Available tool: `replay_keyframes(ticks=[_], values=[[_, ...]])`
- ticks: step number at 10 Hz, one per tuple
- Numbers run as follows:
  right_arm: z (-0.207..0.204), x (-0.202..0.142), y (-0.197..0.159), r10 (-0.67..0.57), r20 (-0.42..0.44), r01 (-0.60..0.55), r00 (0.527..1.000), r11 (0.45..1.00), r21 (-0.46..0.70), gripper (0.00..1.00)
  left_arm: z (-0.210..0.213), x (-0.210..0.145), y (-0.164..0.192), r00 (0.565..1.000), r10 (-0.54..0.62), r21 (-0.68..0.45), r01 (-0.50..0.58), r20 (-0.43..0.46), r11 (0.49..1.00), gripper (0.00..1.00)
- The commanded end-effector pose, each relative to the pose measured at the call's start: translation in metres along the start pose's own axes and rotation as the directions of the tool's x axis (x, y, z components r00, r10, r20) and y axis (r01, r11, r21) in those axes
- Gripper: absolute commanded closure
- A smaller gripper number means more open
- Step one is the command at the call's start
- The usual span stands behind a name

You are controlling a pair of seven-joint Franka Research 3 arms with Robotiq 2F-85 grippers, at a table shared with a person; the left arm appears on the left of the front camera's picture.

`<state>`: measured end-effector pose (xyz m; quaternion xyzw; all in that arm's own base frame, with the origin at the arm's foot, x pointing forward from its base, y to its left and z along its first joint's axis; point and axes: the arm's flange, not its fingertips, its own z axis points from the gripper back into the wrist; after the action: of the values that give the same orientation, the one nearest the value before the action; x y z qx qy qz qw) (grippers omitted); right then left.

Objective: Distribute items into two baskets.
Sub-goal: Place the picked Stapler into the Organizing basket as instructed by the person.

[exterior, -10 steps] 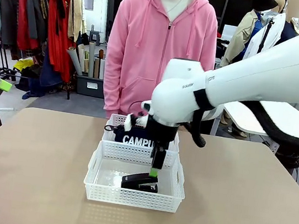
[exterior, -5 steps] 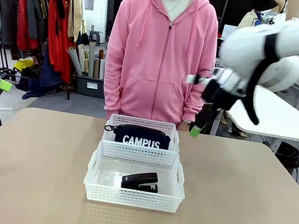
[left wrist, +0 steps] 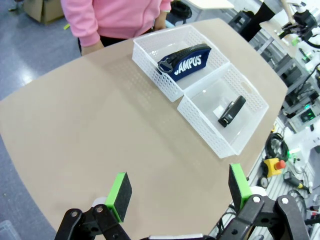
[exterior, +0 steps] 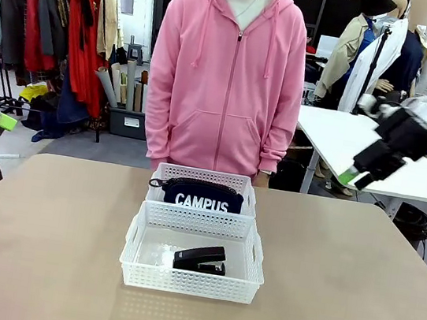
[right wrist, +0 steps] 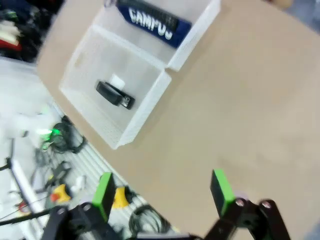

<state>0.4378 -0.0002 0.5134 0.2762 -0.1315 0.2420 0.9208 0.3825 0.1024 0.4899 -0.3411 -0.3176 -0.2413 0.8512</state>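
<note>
Front view inspected: black stapler (exterior: 200, 258) found lying in larger basket (exterior: 189, 282) at mid-bench (exterior: 42, 247); navy CAMPUS pouch (exterior: 203, 195) found standing in smaller basket (exterior: 163, 175), touching behind it, before person in pink hoodie (exterior: 227, 74). Right gripper (exterior: 357, 177) seen raised at right, clear of bench, jaws wide, empty. Left gripper (left wrist: 177, 192) noted high over bench, jaws spread, holding nothing.

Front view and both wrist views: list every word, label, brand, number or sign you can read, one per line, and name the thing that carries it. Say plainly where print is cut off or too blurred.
"CAMPUS": white capitals on the navy zip pouch in the smaller basket, read in full in the front view.
"AMPUS": same pouch, left wrist view; the first letter is hidden.
"CAMPU": same pouch, right wrist view; blurred, the last letter unclear.
Black stapler: no readable print.
</note>
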Motion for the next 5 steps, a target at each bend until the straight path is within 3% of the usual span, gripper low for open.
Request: replay_keyframes(ticks=[1,2,5], values=[[0.018,-0.038,-0.010,-0.013,0.162,-0.003,0.987,0.995,0.095,0.00,0.000,0.000,-0.001,1.000,0.001,0.001,-0.001,0.001,1.000,0.00],[0.029,-0.059,-0.018,-0.037,0.221,0.010,0.975,0.992,0.123,0.00,0.000,0.000,-0.001,1.000,0.001,0.001,-0.001,0.001,1.000,0.00],[0.042,-0.098,-0.033,-0.063,0.293,0.023,0.954,0.990,0.139,0.00,0.000,0.000,-0.001,1.000,0.001,0.001,-0.001,0.001,1.000,0.00]])
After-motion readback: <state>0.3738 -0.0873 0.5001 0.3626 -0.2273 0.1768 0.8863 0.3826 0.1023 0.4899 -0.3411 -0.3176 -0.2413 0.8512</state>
